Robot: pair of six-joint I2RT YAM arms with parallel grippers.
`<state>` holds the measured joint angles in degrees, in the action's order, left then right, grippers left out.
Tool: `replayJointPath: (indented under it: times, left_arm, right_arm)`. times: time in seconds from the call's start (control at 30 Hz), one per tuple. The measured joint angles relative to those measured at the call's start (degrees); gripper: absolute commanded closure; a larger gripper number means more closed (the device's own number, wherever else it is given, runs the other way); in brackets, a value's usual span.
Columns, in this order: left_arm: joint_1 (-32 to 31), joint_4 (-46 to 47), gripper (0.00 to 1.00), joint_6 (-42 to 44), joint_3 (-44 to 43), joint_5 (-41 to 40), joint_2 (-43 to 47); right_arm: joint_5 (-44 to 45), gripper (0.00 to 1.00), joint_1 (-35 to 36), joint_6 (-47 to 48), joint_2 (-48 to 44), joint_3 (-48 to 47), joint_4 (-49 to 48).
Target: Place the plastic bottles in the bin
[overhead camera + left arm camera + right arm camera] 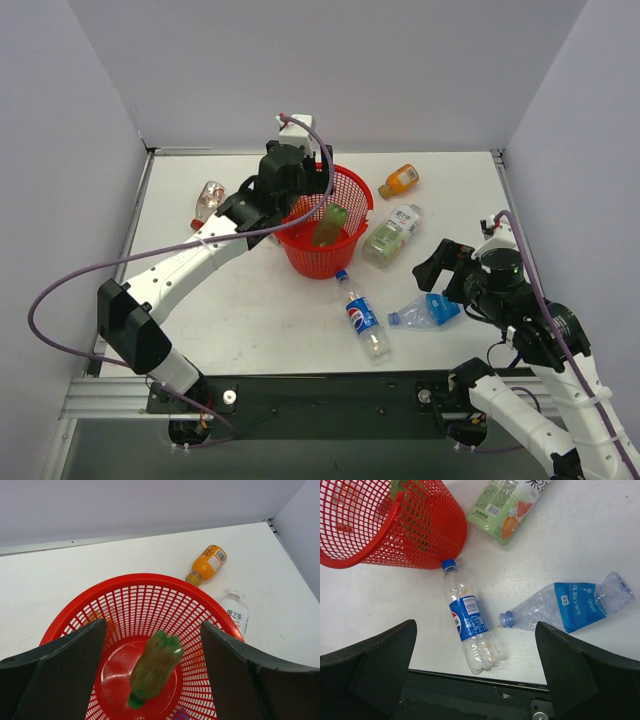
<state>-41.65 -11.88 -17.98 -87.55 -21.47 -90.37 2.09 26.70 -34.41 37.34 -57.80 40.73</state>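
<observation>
Green bottle (152, 667) sits in the bin (150, 580), left claw (155, 660) spread wide above it; right claw (475, 675), spread too, hangs to the right of the Pepsi bottle (470, 630) & should pinch mid-label, w/o rolling it.

Bright, even overhead light; soft shadows, sharp focus, no glare.

The left arm (200, 258) and right arm (585, 385) are built of white links joined by black motor housings, each trailed by a purple cable (31, 310) from base to wrist. The left tool (152, 630) and right tool (476, 625) have broad, matte black fingers.
</observation>
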Motion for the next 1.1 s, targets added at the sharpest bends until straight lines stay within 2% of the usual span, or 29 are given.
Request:
replayJointPath:
  times: [0.17, 0.4, 0.63, 0.87, 1.1]
  left_arm:
    - [0.0, 0.0, 0.12, 1.8, -0.2, -0.2, 1.9]
    - [0.0, -5.6, 0.11, 1.7, -3.4, -0.4, 7.9]
    - [0.0, -15.8, 0.12, -1.4, -3.9, -0.8, 19.7]
    - [0.1, -23.8, 0.12, -5.6, 5.7, -0.8, 32.9]
    - [0.1, -31.4, 0.12, -9.0, 15.1, -1.0, 40.2]
  right_arm:
    - [-0.9, 0.00, 0.0, 0.4, 1.0, 0.0, 0.4]
    - [-6.2, 0.02, 1.0, 1.8, 6.7, 3.3, -1.8]
    - [-5.3, 0.05, 11.6, 2.0, 19.5, 5.2, -5.6]
    - [-4.7, 0.07, 14.3, 3.5, 32.5, 5.4, -12.2]
    - [-4.2, 0.12, 17.3, 4.7, 43.2, 5.4, -18.8]
